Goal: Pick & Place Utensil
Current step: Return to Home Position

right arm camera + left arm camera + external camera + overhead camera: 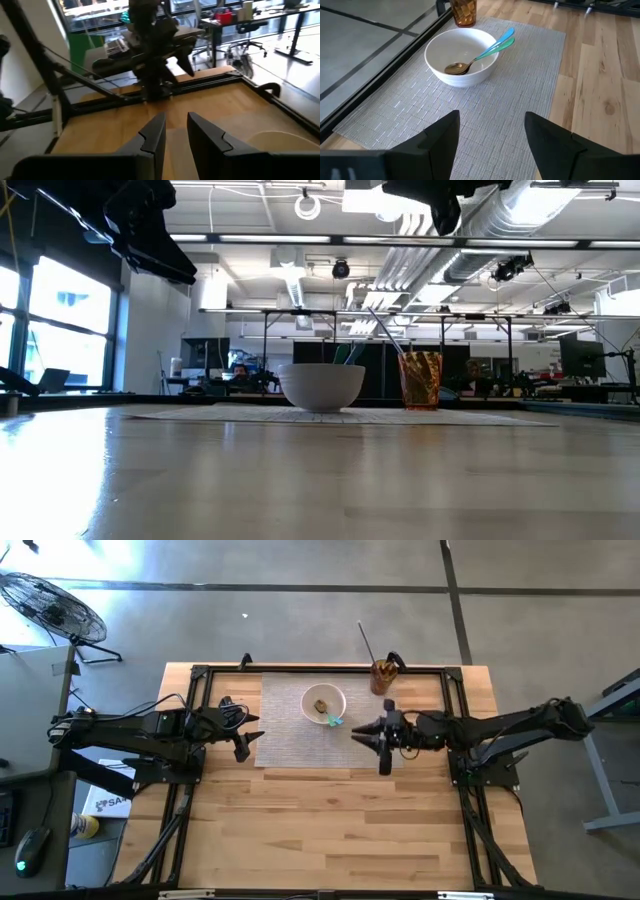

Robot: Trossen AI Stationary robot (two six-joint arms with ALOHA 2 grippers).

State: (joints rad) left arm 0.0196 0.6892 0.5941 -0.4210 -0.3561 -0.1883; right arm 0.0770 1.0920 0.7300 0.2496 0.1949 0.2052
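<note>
Left claw [492, 134] hangs spread wide and empty at one edge of the grey mat [520, 90], facing the white bowl [465, 75]. Right claw [175, 135], slightly parted and empty, hovers at the opposite edge. Blue spoon [504, 36] and green spoon [497, 47] rest in the bowl. Grey straw [367, 640] stands in the brown cup [383, 677] on the table [330, 830].

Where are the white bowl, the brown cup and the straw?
white bowl [466, 78], left wrist view, on its outer wall.
brown cup [421, 382], low view, on its side.
straw [367, 642], high view, on its middle part.
</note>
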